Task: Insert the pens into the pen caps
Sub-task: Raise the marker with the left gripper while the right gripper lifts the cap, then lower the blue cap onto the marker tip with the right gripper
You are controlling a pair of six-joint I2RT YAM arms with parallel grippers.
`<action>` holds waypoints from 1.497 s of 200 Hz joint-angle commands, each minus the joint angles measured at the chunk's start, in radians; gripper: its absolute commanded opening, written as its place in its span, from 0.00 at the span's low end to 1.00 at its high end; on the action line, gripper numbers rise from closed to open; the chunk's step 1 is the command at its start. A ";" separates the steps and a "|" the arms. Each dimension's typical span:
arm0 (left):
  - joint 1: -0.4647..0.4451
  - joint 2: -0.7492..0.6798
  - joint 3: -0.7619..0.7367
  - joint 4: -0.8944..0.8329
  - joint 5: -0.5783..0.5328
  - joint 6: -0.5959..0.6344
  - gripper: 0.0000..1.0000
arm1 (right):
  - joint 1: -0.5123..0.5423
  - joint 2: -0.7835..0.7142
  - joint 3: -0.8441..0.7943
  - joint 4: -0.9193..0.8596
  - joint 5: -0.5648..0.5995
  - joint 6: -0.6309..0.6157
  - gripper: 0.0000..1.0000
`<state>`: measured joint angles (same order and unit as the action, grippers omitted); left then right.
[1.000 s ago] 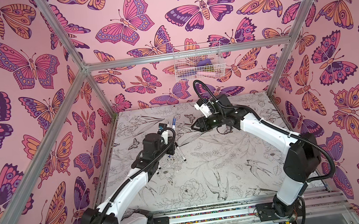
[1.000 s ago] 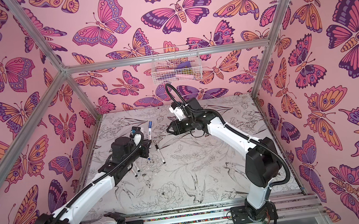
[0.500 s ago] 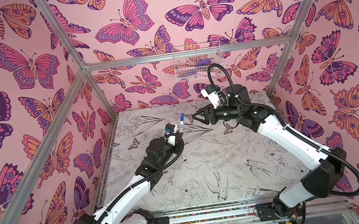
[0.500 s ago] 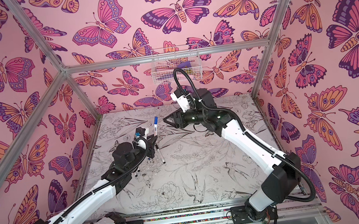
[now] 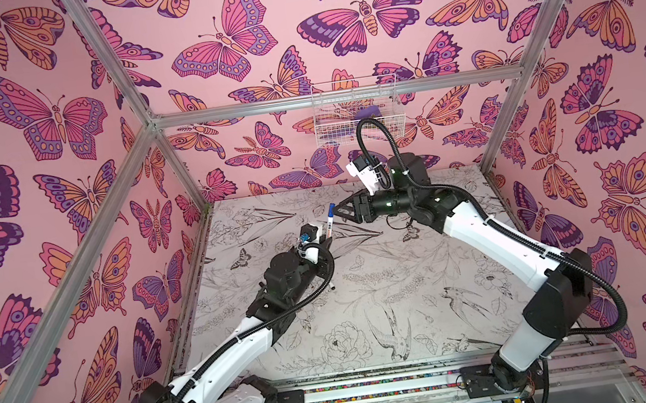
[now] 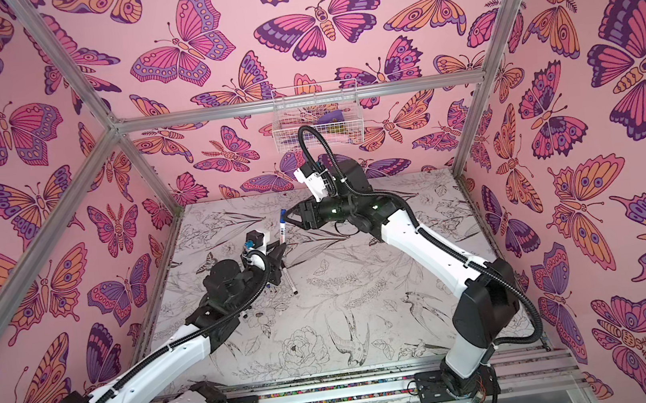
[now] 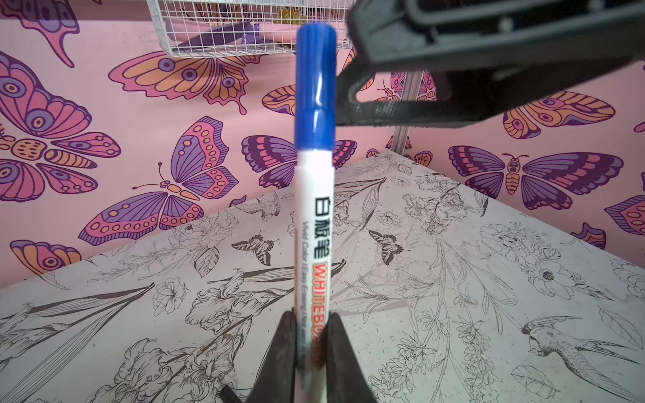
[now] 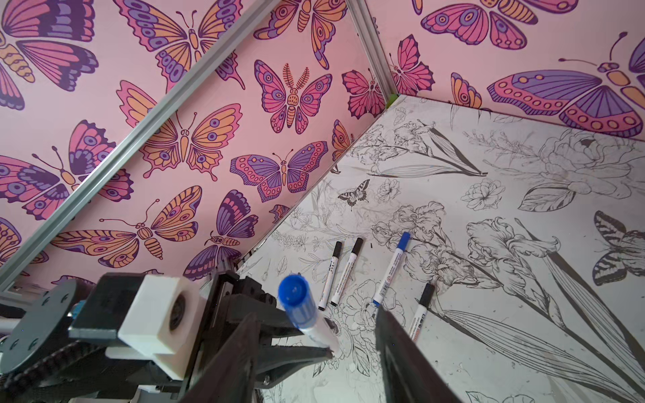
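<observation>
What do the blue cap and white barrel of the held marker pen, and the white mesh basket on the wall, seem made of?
Blue cap: probably smooth glossy plastic; a bright highlight runs down it. White barrel: likely plastic, slightly shiny, with printed lettering. White mesh basket: apparently thin coated metal wire, judging by its fine grid, though plastic cannot be excluded.

white wire basket on butterfly-print wall, floral-print tabletop, aluminium frame
</observation>
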<state>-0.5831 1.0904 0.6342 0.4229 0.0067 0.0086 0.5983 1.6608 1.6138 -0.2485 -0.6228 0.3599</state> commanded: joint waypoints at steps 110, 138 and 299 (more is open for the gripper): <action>-0.004 0.039 -0.005 0.079 0.022 0.002 0.00 | 0.032 0.079 0.123 -0.043 -0.014 -0.031 0.50; -0.004 0.036 -0.005 0.078 0.022 0.003 0.00 | 0.039 0.088 0.129 -0.056 -0.007 -0.041 0.48; -0.005 0.068 0.013 0.132 0.024 -0.007 0.00 | 0.113 0.094 0.153 -0.243 0.130 -0.215 0.37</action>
<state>-0.5831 1.1542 0.6342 0.4782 0.0261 0.0101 0.6849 1.7378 1.7370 -0.4156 -0.5060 0.2047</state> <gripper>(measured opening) 0.143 0.370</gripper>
